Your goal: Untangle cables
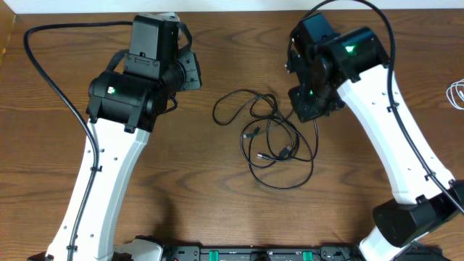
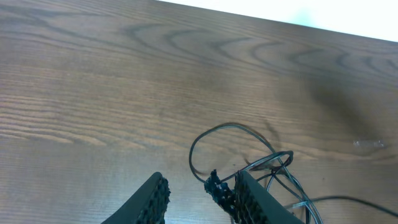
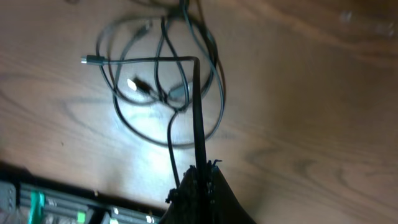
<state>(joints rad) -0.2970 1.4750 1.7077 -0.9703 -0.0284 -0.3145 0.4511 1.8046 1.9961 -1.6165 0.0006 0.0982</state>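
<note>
The long white plastic links (image 1: 109,174) carried small dark screws (image 1: 102,152); the black motor housings (image 1: 123,98) showed a green light (image 1: 111,90), and the black fingers (image 2: 155,196) were ribbed.

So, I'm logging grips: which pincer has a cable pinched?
The right pincer: its jaws are shut on a black cable. The left pincer stands open, bare table showing between its fingers.

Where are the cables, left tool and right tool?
cables (image 1: 285,151): overhead, on a plug amid the loops
left tool (image 2: 199,202): left wrist, midway between open fingers
right tool (image 3: 200,177): right wrist, shut fingertips
</note>
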